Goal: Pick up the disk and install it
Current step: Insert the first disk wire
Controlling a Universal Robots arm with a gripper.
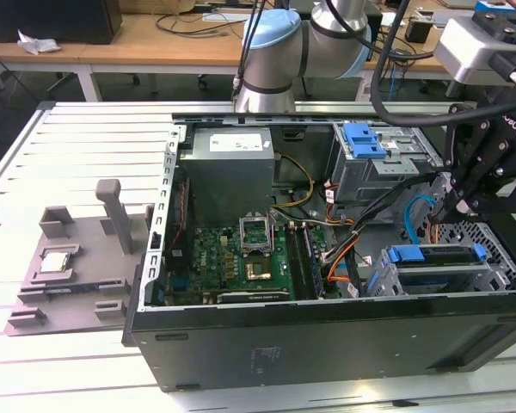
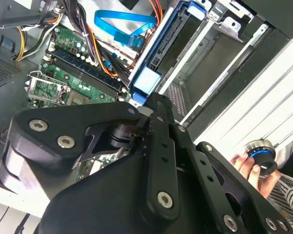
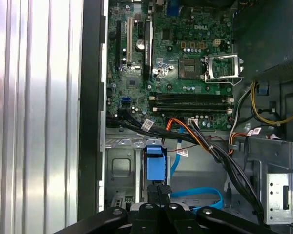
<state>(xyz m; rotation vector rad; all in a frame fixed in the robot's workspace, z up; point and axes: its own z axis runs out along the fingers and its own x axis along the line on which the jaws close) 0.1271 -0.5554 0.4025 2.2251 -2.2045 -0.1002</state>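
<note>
The disk [image 1: 436, 255] lies in the lower drive bay at the exterior view's right of the open computer case [image 1: 327, 331], its blue bracket along its top edge. In the first wrist view the bracket's blue end [image 3: 155, 168] faces me inside the bay. My gripper [image 1: 454, 209] hangs over that bay. Its two fingers are pressed together, and the tips [image 3: 159, 189] sit right at the bracket's end; whether they touch it I cannot tell. In the second wrist view the gripper [image 2: 156, 105] points at the blue end of the disk [image 2: 147, 80].
Black, orange and blue cables [image 1: 413, 215] cross between the motherboard [image 1: 241, 258] and the bays. A grey cage with a blue latch [image 1: 365, 140] stands behind. A grey fixture [image 1: 77, 258] holds a chip [image 1: 54, 262]. A person's hand [image 2: 249, 165] holds a round knob.
</note>
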